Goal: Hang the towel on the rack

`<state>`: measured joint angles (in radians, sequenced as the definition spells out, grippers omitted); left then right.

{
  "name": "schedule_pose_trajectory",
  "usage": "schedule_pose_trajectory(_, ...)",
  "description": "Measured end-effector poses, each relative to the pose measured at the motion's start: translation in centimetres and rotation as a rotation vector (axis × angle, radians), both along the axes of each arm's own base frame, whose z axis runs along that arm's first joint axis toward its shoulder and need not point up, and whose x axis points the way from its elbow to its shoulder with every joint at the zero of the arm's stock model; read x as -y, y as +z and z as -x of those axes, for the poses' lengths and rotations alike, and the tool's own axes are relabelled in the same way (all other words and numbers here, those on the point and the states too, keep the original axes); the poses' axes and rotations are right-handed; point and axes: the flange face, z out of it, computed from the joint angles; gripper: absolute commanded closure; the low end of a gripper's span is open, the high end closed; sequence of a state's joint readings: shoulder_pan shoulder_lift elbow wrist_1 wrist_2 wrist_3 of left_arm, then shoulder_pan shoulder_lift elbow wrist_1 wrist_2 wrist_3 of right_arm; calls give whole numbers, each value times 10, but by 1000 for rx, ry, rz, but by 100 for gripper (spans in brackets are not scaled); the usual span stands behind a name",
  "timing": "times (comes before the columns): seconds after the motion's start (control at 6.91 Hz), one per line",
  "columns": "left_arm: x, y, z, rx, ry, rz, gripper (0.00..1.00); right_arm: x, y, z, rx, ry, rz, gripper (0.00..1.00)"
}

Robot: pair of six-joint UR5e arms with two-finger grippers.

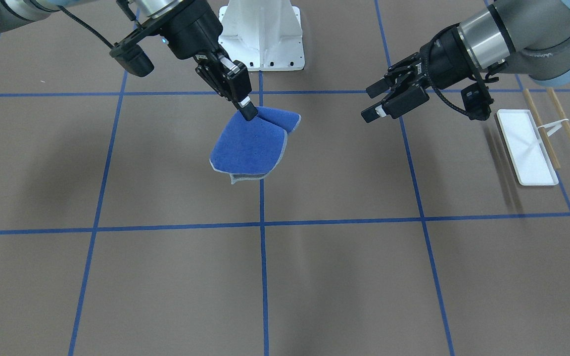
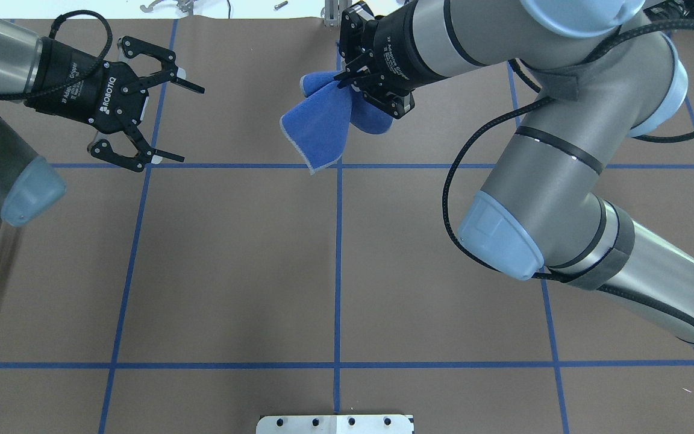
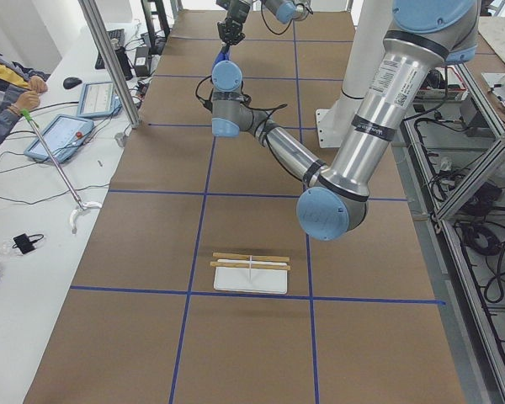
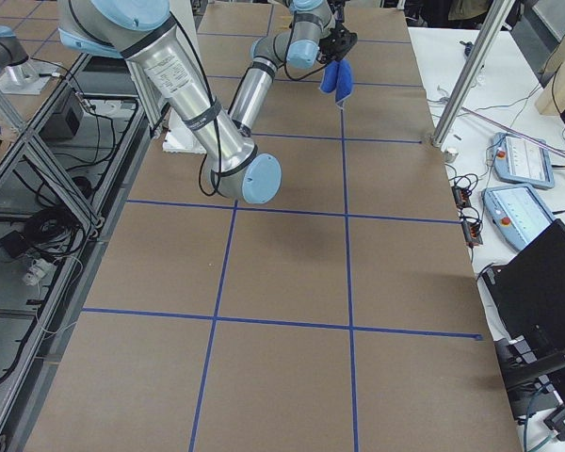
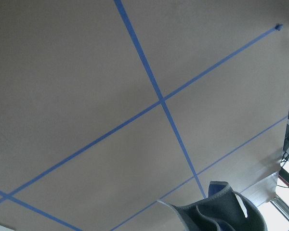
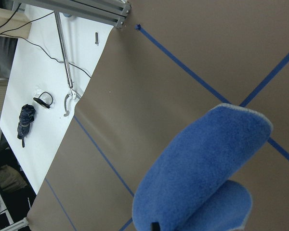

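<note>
The blue towel [image 1: 250,146] hangs folded above the table, pinched at its top by my right gripper [image 1: 248,111], which is shut on it. It also shows in the overhead view [image 2: 323,129] below the right gripper [image 2: 347,81], and large in the right wrist view [image 6: 202,168]. The rack [image 1: 527,148] stands on the table on my left side, with its white tray base and two wooden dowel bars [image 1: 540,126]; it also shows in the exterior left view [image 3: 251,269]. My left gripper [image 1: 370,104] is open and empty, between the towel and the rack, and shows in the overhead view [image 2: 187,125] too.
The large white bolted pedestal [image 1: 260,34] stands at the robot's base behind the towel. Blue tape lines cross the brown table. An operator [image 3: 8,93] sits at a side bench with tablets and a reaching stick.
</note>
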<state>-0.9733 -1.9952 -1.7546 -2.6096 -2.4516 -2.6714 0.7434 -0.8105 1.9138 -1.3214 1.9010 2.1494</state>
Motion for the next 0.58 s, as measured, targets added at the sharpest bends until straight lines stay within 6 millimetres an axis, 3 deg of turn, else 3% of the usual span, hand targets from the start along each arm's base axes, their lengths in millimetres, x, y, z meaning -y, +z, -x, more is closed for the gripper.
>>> schedule_pose_trajectory(0.58, -15, -7, -24, -103, -14, 50, 6, -28, -22, 24, 104, 27, -48, 100)
